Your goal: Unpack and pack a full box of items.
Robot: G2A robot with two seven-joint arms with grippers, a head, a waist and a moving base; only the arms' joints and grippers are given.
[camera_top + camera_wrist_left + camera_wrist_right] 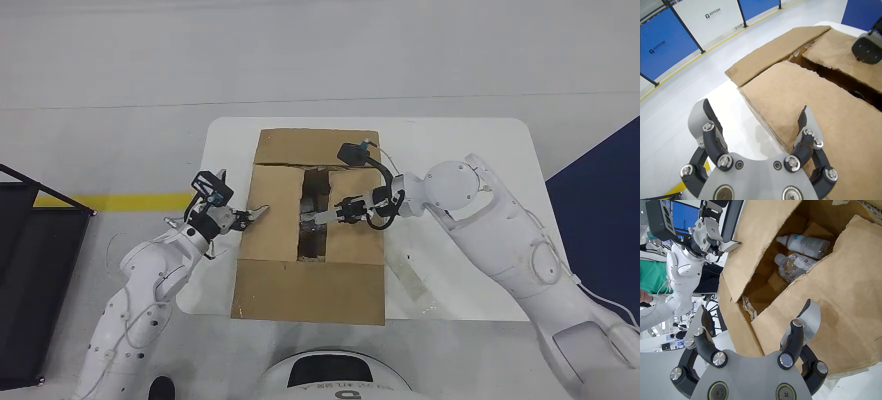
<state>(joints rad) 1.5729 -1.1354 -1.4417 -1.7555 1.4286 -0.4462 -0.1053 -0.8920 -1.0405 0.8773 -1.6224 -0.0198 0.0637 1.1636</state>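
Observation:
A brown cardboard box (272, 205) stands in the middle of the white table (470, 150), its top flaps nearly flat with a gap between them. My left gripper (252, 214) is open at the box's left side, and the edge of the near flap (791, 98) lies between its fingers. My right gripper (320, 217) hovers open over the gap, straddling a flap corner (783, 313). Inside the box lie a white bottle (804, 245) and a crumpled clear plastic bottle (791, 269). The left gripper (730, 246) also appears beyond the box in the right wrist view.
A clear flat packet (412, 280) lies on the table to the right of the box. A black rack (30, 270) stands on the floor left of the table. Bare tabletop shows on the far right side.

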